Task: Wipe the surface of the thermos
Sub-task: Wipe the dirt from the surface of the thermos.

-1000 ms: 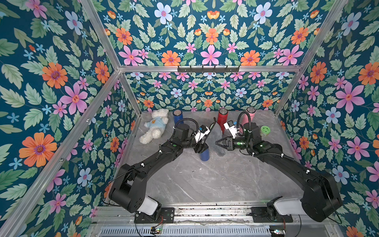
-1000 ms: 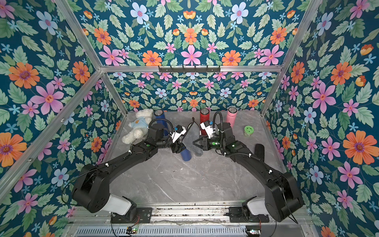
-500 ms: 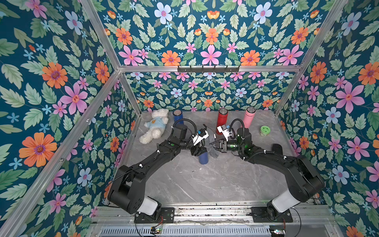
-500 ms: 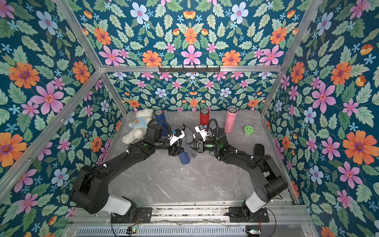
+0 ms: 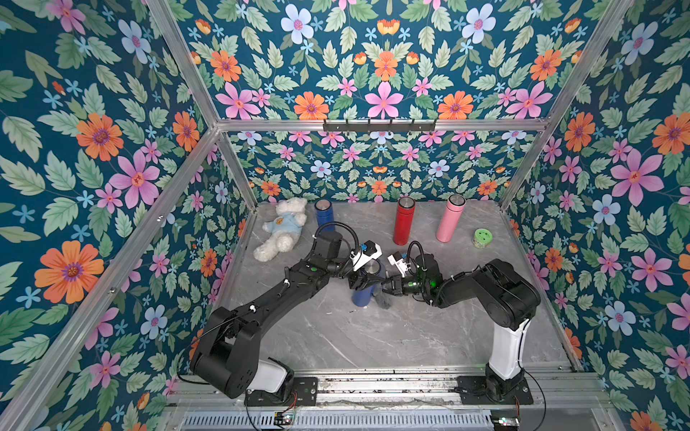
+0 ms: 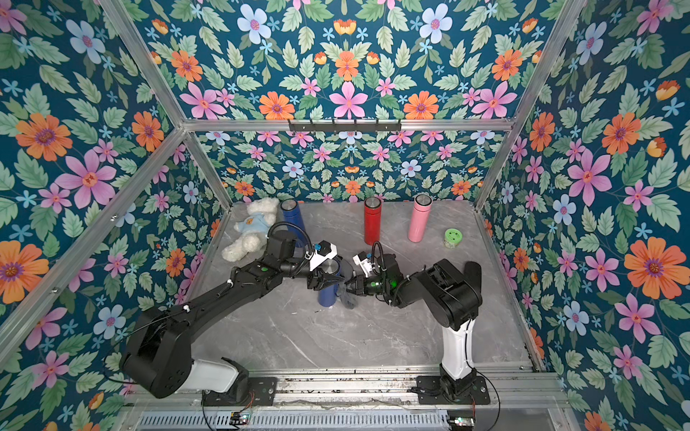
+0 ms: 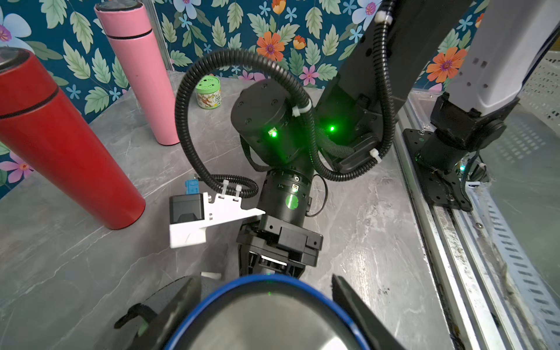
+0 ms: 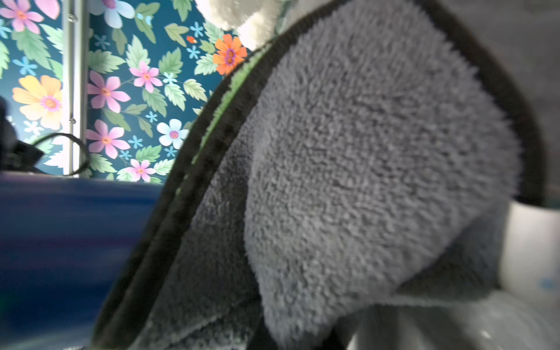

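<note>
The blue thermos (image 5: 360,296) is found near the middle of the table (image 5: 373,336), held at a slight tilt, with its silver lid uppermost. Its upper body is gripped by the left gripper (image 5: 364,280), which reaches in from the left. In the left wrist view a black finger (image 7: 181,306) is seen on either side of the blue rim, with the jaws held partly apart by the width of the body.

A grey microfibre cloth (image 5: 382,300) with black edging is pressed against the side of the thermos facing the right edge of the table. The cloth is pinched in the right gripper (image 5: 387,290), whose jaws are closed tight on it. A fold of the cloth hangs down to the table just beside the base of the thermos. In the right wrist view the cloth fills most of the picture, and the blue wall of the thermos is seen blurred behind it.

Along the back edge of the table three more flasks are set upright: a second blue thermos (image 5: 324,216) toward the left, a red thermos (image 5: 403,227) near the centre and a pink thermos (image 5: 450,222) to its right. A white teddy bear (image 5: 282,231) in a light blue top is laid in the back left corner, just beside the second blue thermos. A small green-lidded jar (image 5: 481,239) is placed near the right edge, close to the pink thermos.
</note>
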Robot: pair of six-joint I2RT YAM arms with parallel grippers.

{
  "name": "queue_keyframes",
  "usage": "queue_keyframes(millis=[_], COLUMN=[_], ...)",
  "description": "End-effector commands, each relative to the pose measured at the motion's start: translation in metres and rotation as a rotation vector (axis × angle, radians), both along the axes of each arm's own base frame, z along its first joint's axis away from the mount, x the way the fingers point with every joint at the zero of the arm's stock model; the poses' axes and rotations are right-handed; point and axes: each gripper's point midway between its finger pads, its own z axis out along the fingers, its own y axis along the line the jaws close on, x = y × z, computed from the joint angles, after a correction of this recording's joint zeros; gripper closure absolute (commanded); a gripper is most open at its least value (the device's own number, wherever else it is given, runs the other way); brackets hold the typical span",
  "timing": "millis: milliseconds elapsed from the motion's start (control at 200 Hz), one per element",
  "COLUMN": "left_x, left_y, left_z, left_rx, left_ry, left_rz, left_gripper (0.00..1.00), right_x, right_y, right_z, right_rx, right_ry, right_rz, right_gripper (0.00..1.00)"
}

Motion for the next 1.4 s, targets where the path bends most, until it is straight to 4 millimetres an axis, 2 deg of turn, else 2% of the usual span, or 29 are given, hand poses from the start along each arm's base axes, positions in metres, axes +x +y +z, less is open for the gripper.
queue_keyframes(millis=[0,185,235,295,380,470,655,790,885,1055,1090,1125,1135,1170,1295,1310,1395], left_x=[-0.002,-0.005,-0.005,-0.004,-0.004,-0.001,0.003,0.006,0.008,0.011,0.012,0.014,0.014,0.016,0.027,0.028,0.034], left_y=[-0.002,0.008,0.01,0.013,0.017,0.019,0.025,0.032,0.04,0.05,0.052,0.053,0.053,0.053,0.052,0.052,0.047], left_z=[0.015,0.022,0.025,0.026,0.029,0.032,0.041,0.046,0.049,0.055,0.058,0.059,0.059,0.059,0.058,0.058,0.058], left_rx=[-0.054,-0.127,-0.147,-0.167,-0.212,-0.249,-0.329,-0.381,-0.426,-0.481,-0.495,-0.508,-0.51,-0.519,-0.533,-0.535,-0.536], left_ry=[-0.055,-0.12,-0.127,-0.136,-0.158,-0.174,-0.189,-0.179,-0.177,-0.18,-0.18,-0.176,-0.173,-0.163,-0.125,-0.122,-0.093], left_rz=[0.001,0.086,0.114,0.153,0.214,0.289,0.432,0.52,0.591,0.693,0.711,0.723,0.725,0.738,0.788,0.793,0.806], left_gripper=[1.0,1.0,1.0,1.0,1.0,1.0,1.0,1.0,1.0,1.0,1.0,1.0,1.0,1.0,1.0,1.0,1.0], right_x=[0.005,-0.001,-0.004,-0.007,-0.01,-0.009,-0.003,0.0,0.003,0.003,0.001,0.0,-0.002,-0.003,-0.004,-0.002,0.001], right_y=[0.004,0.006,0.008,0.013,0.02,0.025,0.021,0.02,0.018,0.015,0.015,0.016,0.015,0.015,0.016,0.017,0.016], right_z=[0.039,0.102,0.113,0.115,0.111,0.085,0.023,-0.003,0.008,0.073,0.084,0.087,0.098,0.105,0.09,0.075,0.044], right_rx=[0.054,0.111,0.117,0.114,0.093,0.058,-0.022,-0.065,-0.08,-0.061,-0.048,-0.042,-0.026,-0.014,-0.026,-0.042,-0.065], right_ry=[-0.1,-0.192,-0.21,-0.21,-0.211,-0.172,-0.093,-0.062,-0.083,-0.185,-0.198,-0.193,-0.213,-0.221,-0.2,-0.172,-0.127], right_rz=[0.004,0.033,0.04,0.053,0.057,0.047,-0.004,-0.014,-0.004,-0.001,0.001,0.004,0.005,0.002,-0.012,-0.012,-0.032], right_gripper=[1.0,1.0,1.0,1.0,1.0,1.0,1.0,1.0,1.0,1.0,1.0,1.0,1.0,1.0,1.0,1.0,1.0])
